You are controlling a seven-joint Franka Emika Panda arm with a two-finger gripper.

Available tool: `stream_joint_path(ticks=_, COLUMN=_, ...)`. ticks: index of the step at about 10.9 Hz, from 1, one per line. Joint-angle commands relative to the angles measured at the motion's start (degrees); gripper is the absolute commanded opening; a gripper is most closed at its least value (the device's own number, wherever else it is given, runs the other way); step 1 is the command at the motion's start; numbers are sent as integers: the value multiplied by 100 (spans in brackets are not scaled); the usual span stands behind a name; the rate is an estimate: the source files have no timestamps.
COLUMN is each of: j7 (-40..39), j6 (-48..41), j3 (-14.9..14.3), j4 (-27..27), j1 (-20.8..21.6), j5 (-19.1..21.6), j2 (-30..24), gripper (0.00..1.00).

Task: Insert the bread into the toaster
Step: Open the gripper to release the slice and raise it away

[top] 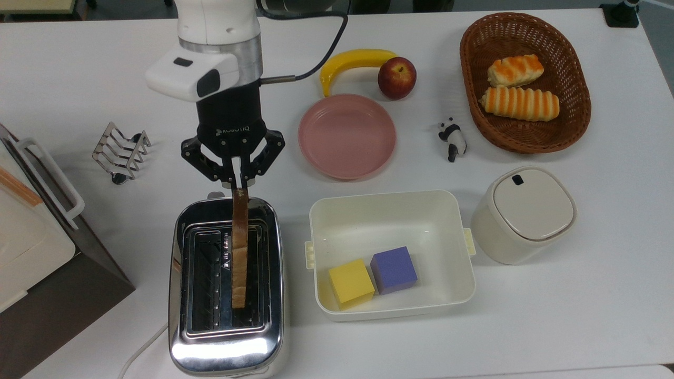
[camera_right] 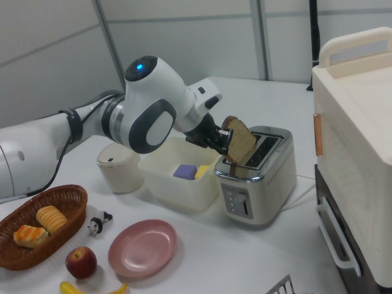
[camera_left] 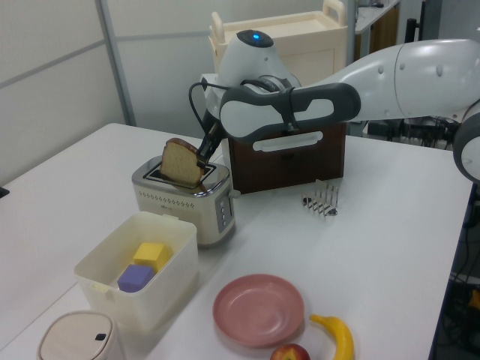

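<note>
The bread (top: 239,252) is a thin slice with a brown crust, seen edge-on in the top view. My gripper (top: 238,184) is shut on its upper corner. The slice hangs tilted over the chrome toaster (top: 226,347), along the slot on the top view's right. In the left view the bread (camera_left: 182,163) has its lower edge down at the toaster (camera_left: 184,202) top, apparently just inside the slot, with the gripper (camera_left: 201,156) beside it. In the right view the bread (camera_right: 240,142) leans out of the toaster (camera_right: 257,177), still held by the gripper (camera_right: 222,142).
A cream bin (top: 392,202) with a yellow and a purple cube stands right of the toaster in the top view. Behind lie a pink plate (top: 346,136), a wire toast rack (top: 120,151), a banana (top: 353,60) and an apple (top: 396,78). A brown and white box (top: 63,273) borders the top view's left.
</note>
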Motion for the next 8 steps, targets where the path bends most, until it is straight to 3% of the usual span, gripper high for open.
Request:
stream_joint_path(ticks=1, j7=-169, j6=130, j3=-37, j4=-44, j1=21, j5=77, j2=-2, gripper=29)
stream_joint_path(ticks=3, j7=-108, j6=122, j3=-45, j4=-70, j1=21, j5=95, j2=-115, gripper=73)
stream_joint_path(ticks=4, j7=-108, j6=69, j3=-45, j4=-122, j1=21, j5=86, j2=-186, gripper=78)
stream_joint_path(ticks=6, j7=-99, j6=25, j3=-37, j4=-324, j1=82, j5=33, j2=-326, gripper=100)
stream_joint_path(ticks=8, j7=-55, j6=-534, j3=-37, j4=-422, j1=83, j5=16, j2=-554, gripper=100)
